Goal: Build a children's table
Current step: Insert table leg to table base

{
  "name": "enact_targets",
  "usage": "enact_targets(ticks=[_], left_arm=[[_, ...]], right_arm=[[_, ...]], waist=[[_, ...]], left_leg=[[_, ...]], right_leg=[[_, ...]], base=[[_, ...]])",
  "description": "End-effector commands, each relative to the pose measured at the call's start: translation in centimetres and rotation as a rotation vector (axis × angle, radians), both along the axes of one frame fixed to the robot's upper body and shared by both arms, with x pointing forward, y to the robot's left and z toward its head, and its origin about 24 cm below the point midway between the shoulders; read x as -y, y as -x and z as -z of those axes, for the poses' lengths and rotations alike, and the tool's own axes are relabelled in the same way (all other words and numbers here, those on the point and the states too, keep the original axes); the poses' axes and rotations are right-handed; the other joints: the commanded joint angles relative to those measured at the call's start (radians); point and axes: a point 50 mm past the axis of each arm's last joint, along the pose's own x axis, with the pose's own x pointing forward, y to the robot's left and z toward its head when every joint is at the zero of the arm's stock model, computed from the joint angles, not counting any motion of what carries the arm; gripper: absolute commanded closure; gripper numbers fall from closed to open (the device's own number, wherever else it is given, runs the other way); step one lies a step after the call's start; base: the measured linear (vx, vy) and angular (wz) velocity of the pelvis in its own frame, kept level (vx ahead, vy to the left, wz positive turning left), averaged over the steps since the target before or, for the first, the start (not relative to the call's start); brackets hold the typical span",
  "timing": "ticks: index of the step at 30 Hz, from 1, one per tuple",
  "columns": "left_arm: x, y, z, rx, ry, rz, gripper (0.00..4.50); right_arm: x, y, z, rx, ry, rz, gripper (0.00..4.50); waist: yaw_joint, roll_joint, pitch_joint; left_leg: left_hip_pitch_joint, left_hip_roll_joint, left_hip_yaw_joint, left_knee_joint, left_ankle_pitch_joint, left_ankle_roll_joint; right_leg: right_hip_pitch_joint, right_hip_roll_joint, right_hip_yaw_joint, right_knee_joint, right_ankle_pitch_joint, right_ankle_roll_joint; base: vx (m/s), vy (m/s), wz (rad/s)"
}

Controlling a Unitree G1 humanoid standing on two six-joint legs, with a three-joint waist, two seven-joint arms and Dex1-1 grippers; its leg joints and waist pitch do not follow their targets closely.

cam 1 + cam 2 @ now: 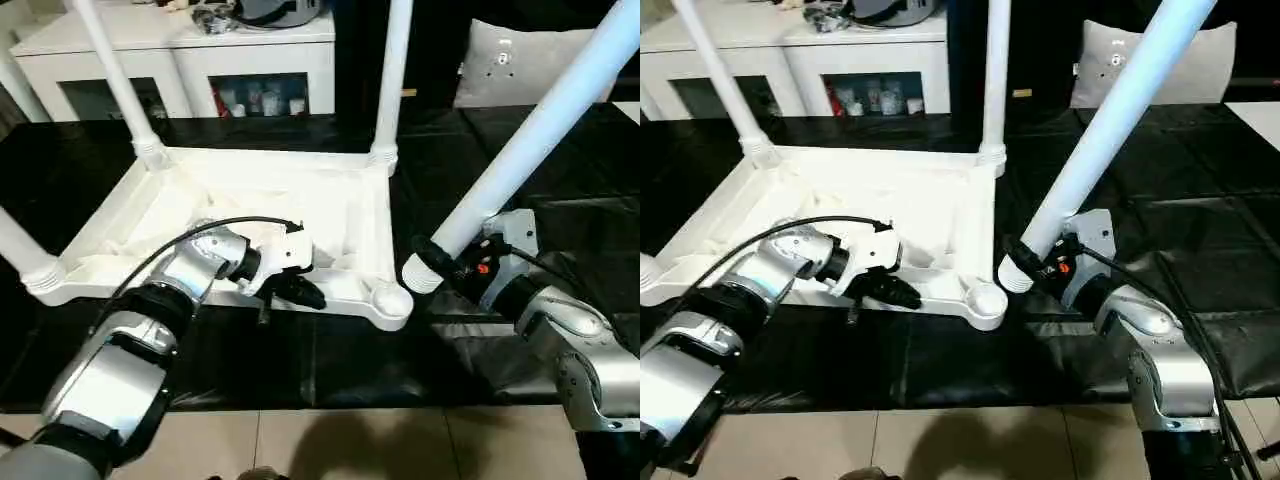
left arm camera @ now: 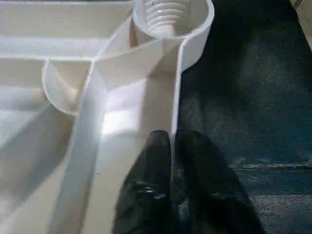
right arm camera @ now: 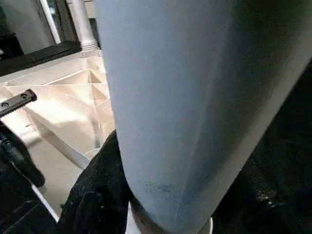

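Tabletop: lies upside down on the black mat, ribbed underside facing up toward my head camera.

Fitted legs: I count three standing up from corner sockets, two at the far corners and one at the near corner on my left.

Empty socket: the near corner on my right side; in the left wrist view I see its ridged inside, straight ahead of my left fingers along the rim.

Left gripper: fingers pinched on the thin near rim of the tabletop, one finger inside the rim, the other outside over the mat. Closed on the tabletop edge.

Right gripper: clamped around the thick lower end of the fourth leg. The black fingers wrap the leg just above its collar.

Fourth leg: tilted, its top leaning away to my right and up out of the picture. Its lower end hangs just beside the empty socket, on the outer side of it, not yet in.

Gap: leg end and socket look near each other but apart; I cannot tell if they brush.

Background: a white cabinet beyond the mat, a grey cushion behind the tilted leg.
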Motion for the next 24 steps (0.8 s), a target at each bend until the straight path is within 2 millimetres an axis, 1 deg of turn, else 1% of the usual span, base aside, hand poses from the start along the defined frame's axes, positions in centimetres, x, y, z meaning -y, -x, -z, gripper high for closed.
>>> enact_targets(ticks=[1, 2, 3, 4, 5, 6, 8, 12, 13, 15, 16, 17, 18, 19, 21, 22, 23, 24], left_arm=[[-0.2, 0.2, 0.3, -0.006, -0.009, 0.001, 3.82], [-0.2, 0.2, 0.5, 0.016, -0.020, -0.003, 3.66], [-0.2, 0.2, 0.5, 0.020, -0.022, -0.004, 3.54], [-0.2, 0.2, 0.6, 0.023, -0.024, -0.004, 3.51], [-0.1, 0.2, 0.7, 0.031, -0.031, -0.003, 3.52], [-0.1, 0.2, 0.7, 0.031, -0.031, -0.004, 3.52], [-0.1, 0.1, 0.8, 0.031, -0.031, -0.005, 3.52], [-0.1, 0.1, 0.9, 0.028, -0.034, -0.011, 3.52], [-0.2, 0.2, 0.9, 0.018, -0.041, -0.006, 3.89], [-0.3, 0.2, 1.0, 0.015, -0.052, -0.001, 3.89], [-0.4, 0.2, 1.0, 0.014, -0.058, -0.002, 3.95], [-0.4, 0.2, 1.0, 0.006, -0.052, -0.018, 4.10], [-0.6, -0.1, 1.0, -0.017, -0.038, -0.080, 4.25], [-0.7, -0.2, 1.1, -0.027, -0.036, -0.108, 4.32], [-0.8, -0.3, 1.1, -0.034, -0.036, -0.130, 4.31], [-0.9, -0.4, 1.3, -0.059, -0.029, -0.185, 4.38], [-0.9, -0.5, 1.5, -0.084, -0.019, -0.243, 4.49], [-0.9, -0.6, 1.7, -0.117, 0.000, -0.317, 4.49]], right_arm=[[-0.2, -0.1, -0.3, 0.019, -0.002, -0.008, 2.63], [-0.1, -0.1, -0.4, 0.019, 0.000, -0.009, 2.63], [-0.1, -0.1, -0.4, 0.019, 0.000, -0.009, 2.63], [-0.1, -0.1, -0.4, 0.020, 0.001, -0.009, 2.63], [-0.1, -0.2, -0.4, 0.021, 0.002, -0.008, 2.63], [0.0, -0.2, -0.4, 0.021, 0.003, -0.008, 2.63], [0.0, -0.2, -0.4, 0.022, 0.004, -0.008, 2.63], [-0.1, -0.1, -0.5, 0.023, 0.006, -0.011, 2.63], [-0.1, -0.1, -0.4, 0.023, 0.005, -0.012, 2.63], [-0.1, -0.1, -0.4, 0.022, 0.005, -0.013, 2.63], [-0.2, -0.1, -0.4, 0.022, 0.004, -0.014, 2.63], [-0.2, -0.2, -0.4, 0.022, 0.003, -0.016, 2.63], [-0.5, -0.3, -0.5, 0.022, 0.002, -0.023, 2.63], [-0.6, -0.4, -0.6, 0.023, 0.000, -0.027, 2.63], [-0.7, -0.5, -0.7, 0.024, -0.002, -0.032, 2.63], [-1.0, -0.6, -0.9, 0.027, -0.005, -0.039, 2.63], [-1.2, -0.7, -1.0, 0.020, -0.002, -0.050, 2.63], [-1.5, -0.9, -1.1, 0.016, 0.011, -0.067, 2.63]], waist=[[0.005, -0.020, -0.065], [0.006, -0.018, -0.067], [0.006, -0.020, -0.067], [0.006, -0.020, -0.067], [0.008, -0.018, -0.070], [0.008, -0.019, -0.071], [0.008, -0.019, -0.071], [0.012, -0.019, -0.069], [0.012, -0.019, -0.069], [0.013, -0.019, -0.068], [0.013, -0.019, -0.068], [0.012, -0.018, -0.068], [0.012, -0.013, -0.070], [0.012, -0.015, -0.070], [0.012, -0.013, -0.068], [0.010, -0.013, -0.069], [0.006, -0.016, -0.068], [0.001, -0.017, -0.066]], left_leg=[[0.007, 0.074, -0.024, -0.060, -0.093, 0.083], [0.007, 0.074, -0.024, -0.059, -0.086, 0.085], [0.003, 0.072, -0.023, -0.057, -0.078, 0.089], [0.003, 0.072, -0.023, -0.057, -0.078, 0.089], [0.002, 0.071, -0.023, -0.055, -0.062, 0.094], [0.000, 0.070, -0.023, -0.054, -0.053, 0.098], [0.000, 0.071, -0.023, -0.054, -0.051, 0.102], [0.002, 0.071, -0.022, -0.055, -0.066, 0.097], [0.001, 0.071, -0.022, -0.055, -0.068, 0.095], [0.002, 0.071, -0.023, -0.055, -0.072, 0.092], [0.001, 0.071, -0.023, -0.055, -0.070, 0.091], [0.001, 0.072, -0.024, -0.056, -0.067, 0.092], [0.002, 0.072, -0.023, -0.055, -0.064, 0.091], [0.002, 0.073, -0.024, -0.055, -0.064, 0.092], [0.002, 0.073, -0.025, -0.056, -0.072, 0.091], [0.002, 0.073, -0.025, -0.056, -0.076, 0.089], [0.001, 0.072, -0.025, -0.057, -0.080, 0.088], [0.003, 0.072, -0.025, -0.058, -0.084, 0.085]], right_leg=[[0.051, -0.125, 0.068, -0.083, -0.177, -0.135], [0.052, -0.126, 0.069, -0.081, -0.158, -0.141], [0.053, -0.126, 0.069, -0.080, -0.136, -0.142], [0.053, -0.126, 0.069, -0.080, -0.136, -0.142], [0.055, -0.128, 0.069, -0.076, -0.105, -0.140], [0.055, -0.126, 0.068, -0.076, -0.090, -0.138], [0.055, -0.126, 0.067, -0.075, -0.084, -0.137], [0.054, -0.126, 0.066, -0.079, -0.119, -0.135], [0.054, -0.127, 0.067, -0.081, -0.127, -0.130], [0.054, -0.128, 0.067, -0.081, -0.136, -0.129], [0.054, -0.128, 0.068, -0.081, -0.134, -0.129], [0.054, -0.125, 0.066, -0.078, -0.126, -0.131], [0.054, -0.126, 0.067, -0.076, -0.109, -0.136], [0.054, -0.128, 0.067, -0.077, -0.103, -0.138], [0.053, -0.126, 0.066, -0.077, -0.103, -0.146], [0.055, -0.128, 0.066, -0.077, -0.107, -0.149], [0.056, -0.129, 0.066, -0.077, -0.108, -0.154], [0.056, -0.126, 0.064, -0.074, -0.109, -0.164]], base=[[0.000, 0.000, 0.00], [0.000, 0.000, 0.00], [0.000, 0.000, 0.00], [0.000, 0.000, 0.00], [0.000, 0.000, 0.00], [0.000, 0.000, 0.00], [0.000, 0.000, 0.00], [0.000, 0.000, 0.00], [0.000, 0.000, 0.00], [0.000, 0.000, 0.00], [0.000, 0.000, 0.00], [0.000, 0.000, 0.00], [0.000, 0.000, 0.00], [0.000, 0.000, 0.00], [0.000, 0.000, 0.00], [0.000, 0.000, 0.00], [0.000, 0.000, 0.00], [0.000, 0.000, 0.00]])
